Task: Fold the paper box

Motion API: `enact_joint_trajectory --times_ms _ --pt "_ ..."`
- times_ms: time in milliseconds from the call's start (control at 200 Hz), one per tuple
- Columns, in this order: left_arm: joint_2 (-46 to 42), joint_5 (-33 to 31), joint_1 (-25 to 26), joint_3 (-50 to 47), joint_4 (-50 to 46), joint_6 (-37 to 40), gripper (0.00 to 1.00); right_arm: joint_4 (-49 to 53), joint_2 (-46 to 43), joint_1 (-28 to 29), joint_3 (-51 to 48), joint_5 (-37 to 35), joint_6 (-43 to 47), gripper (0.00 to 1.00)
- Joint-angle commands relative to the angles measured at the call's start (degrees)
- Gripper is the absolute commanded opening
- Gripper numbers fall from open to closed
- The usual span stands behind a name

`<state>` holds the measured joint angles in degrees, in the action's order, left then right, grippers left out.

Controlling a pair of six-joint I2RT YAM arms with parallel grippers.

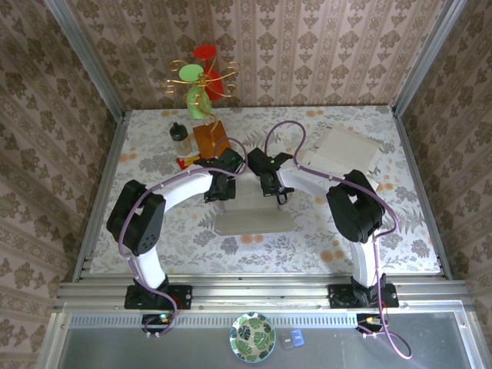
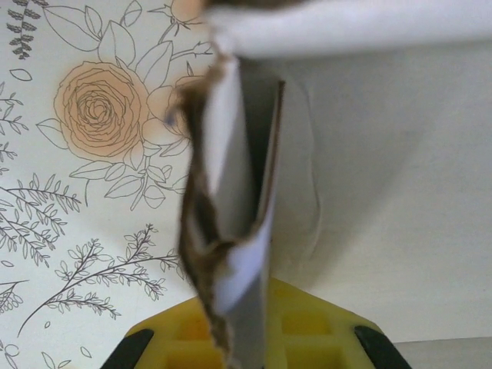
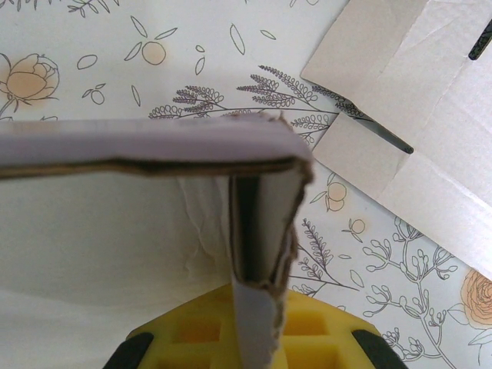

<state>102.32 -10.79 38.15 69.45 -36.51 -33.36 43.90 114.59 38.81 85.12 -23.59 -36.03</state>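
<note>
Grey-white paper box [image 1: 256, 221] with brown edges on a floral-print table [image 1: 407, 231].

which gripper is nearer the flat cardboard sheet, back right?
Right. The right gripper holds the paper box just left of the flat cardboard sheet; the left gripper grips the box's other side, farther away.

White-and-black left arm [image 1: 173, 188] and right arm [image 1: 315, 181] arched inward from the near edge, elbows out, left black two-finger gripper [image 1: 221, 188] and right black two-finger gripper [image 1: 274, 188] near each other, each pinched tight on a grey cardboard box [image 1: 256, 221] wall
</note>
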Motion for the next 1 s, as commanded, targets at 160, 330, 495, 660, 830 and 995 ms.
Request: enact_joint_trajectory --times_ms 160,330,495,660,830,995 --pt "1.2 -3.7 1.4 1.4 -4.2 -0.2 0.02 1.8 0.7 0.7 -0.6 -1.3 -1.7 0.00" --pt "-0.6 0.2 1.5 2.6 -4.6 -0.1 0.36 3.2 1.9 0.3 0.3 -0.1 -2.9 0.00" --pt "-2.9 6.6 0.9 2.7 -5.6 -1.4 0.48 5.4 3.3 -0.7 1.8 1.9 -4.2 0.00" --pt "-4.7 10.1 0.6 2.5 -6.4 -2.4 0.52 6.4 3.7 -1.3 2.6 3.5 -5.0 0.00" --pt "-8.1 11.9 -0.4 3.5 -7.5 -3.3 0.54 9.7 4.2 -2.6 3.7 5.8 -7.6 0.00" --pt "-13.5 11.2 -2.6 6.3 -10.0 -4.7 0.53 13.3 3.4 -5.1 3.4 10.3 -14.1 0.00"
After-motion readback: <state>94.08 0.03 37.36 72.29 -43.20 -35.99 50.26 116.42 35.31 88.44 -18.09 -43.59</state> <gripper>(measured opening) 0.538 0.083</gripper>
